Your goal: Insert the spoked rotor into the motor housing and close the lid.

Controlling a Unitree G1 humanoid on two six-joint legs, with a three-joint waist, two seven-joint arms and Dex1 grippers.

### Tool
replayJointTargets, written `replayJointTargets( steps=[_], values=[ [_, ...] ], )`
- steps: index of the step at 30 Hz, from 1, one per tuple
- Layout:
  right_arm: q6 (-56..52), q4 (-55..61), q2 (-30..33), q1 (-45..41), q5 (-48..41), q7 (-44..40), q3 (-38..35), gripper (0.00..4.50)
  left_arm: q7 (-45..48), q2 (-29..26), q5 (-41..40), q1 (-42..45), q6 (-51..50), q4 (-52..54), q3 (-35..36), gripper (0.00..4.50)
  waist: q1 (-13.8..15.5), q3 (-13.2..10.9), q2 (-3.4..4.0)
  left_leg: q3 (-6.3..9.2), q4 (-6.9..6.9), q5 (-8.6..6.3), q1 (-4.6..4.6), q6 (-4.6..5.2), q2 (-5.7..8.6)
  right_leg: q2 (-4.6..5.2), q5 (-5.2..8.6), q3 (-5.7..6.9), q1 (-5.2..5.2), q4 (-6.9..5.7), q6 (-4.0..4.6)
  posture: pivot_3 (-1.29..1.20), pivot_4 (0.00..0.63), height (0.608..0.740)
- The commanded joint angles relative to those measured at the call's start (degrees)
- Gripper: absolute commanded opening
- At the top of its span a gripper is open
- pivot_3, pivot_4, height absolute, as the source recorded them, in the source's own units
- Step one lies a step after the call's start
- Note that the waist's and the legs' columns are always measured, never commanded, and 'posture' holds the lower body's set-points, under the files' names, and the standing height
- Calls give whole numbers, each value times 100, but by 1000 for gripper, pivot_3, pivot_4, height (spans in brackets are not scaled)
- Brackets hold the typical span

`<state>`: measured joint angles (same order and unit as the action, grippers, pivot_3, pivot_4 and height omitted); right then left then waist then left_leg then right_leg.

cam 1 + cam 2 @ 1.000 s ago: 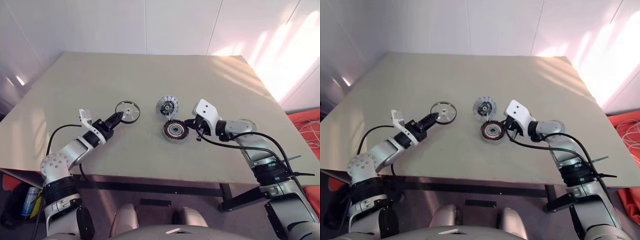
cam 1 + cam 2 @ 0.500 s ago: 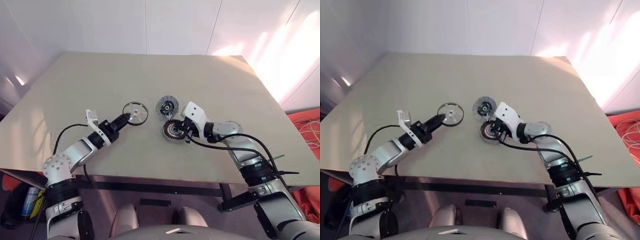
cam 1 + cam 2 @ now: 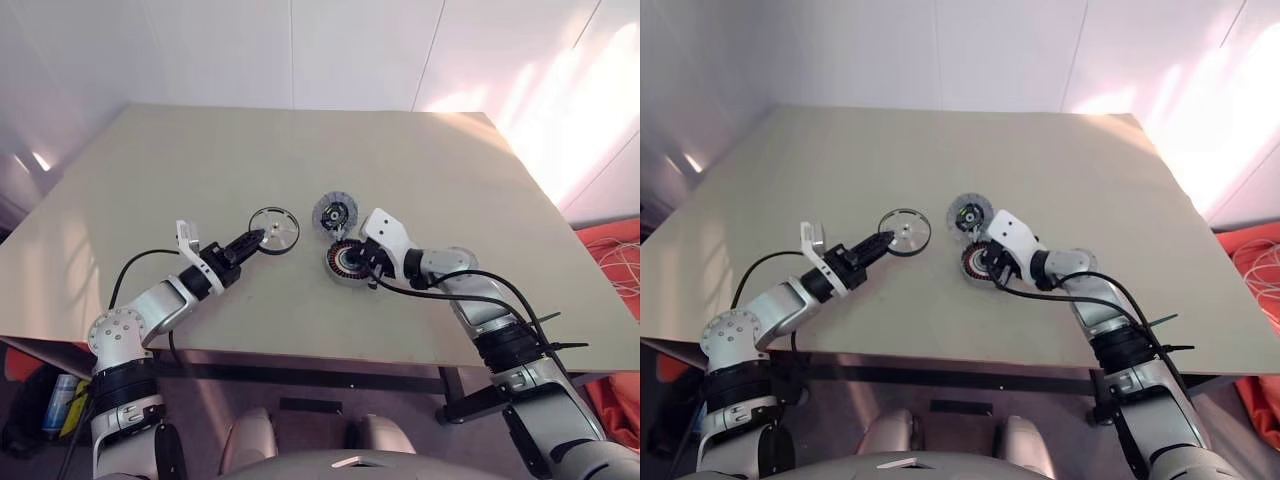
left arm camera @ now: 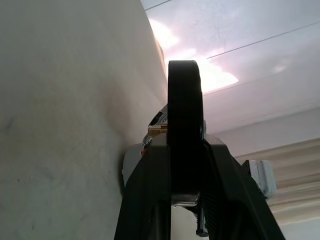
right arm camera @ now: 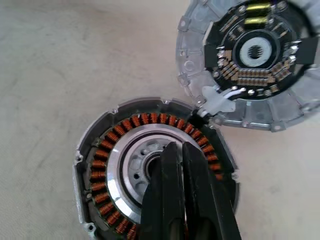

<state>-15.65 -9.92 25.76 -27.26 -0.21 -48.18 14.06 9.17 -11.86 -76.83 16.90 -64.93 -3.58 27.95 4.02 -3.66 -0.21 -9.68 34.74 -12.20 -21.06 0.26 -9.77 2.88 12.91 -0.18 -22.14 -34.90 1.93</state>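
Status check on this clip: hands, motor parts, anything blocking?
Left hand clamped on the spoked rotor, edge-on. Right hand shut, fingers over the motor housing centre. Lid on the table beside the housing, not closed. Nothing blocking.

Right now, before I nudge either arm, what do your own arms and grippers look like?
Both arms are silver-grey metal with black joint bands near the shoulders. A white housing sits at each wrist, and a loose black cable loops along each forearm. The left gripper and the right gripper each have two slim, matte black, tapered fingers. I can make out no markings.
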Motion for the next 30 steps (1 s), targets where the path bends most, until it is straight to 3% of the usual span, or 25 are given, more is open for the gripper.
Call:
replayJointTargets(
  steps=[1, 14, 30],
  values=[
    [24, 257, 6, -92, -77, -13, -88, 102, 77, -64, -189, 116, 85, 186, -35, 436, 1, 0, 0, 0, 0, 0, 0, 0, 0, 0, 0, 1, 0, 0, 0, 0, 0, 740],
    [-20, 155, -27, 53, -67, 72, -157, 102, 91, -123, -189, 231, 168, 144, -139, 436, 0, 0, 0, 0, 0, 1, 4, -2, 0, 0, 0, 0, 3, -1, 0, 0, 0, 740],
    [-92, 854, 1159, -99, 32, -113, -693, 102, 496, -133, -151, 480, 156, 7, -504, 436, 15, -1, 0, 0, 0, 0, 1, 0, 1, 0, 0, 1, 2, 0, 0, 0, 0, 740]
  ],
)
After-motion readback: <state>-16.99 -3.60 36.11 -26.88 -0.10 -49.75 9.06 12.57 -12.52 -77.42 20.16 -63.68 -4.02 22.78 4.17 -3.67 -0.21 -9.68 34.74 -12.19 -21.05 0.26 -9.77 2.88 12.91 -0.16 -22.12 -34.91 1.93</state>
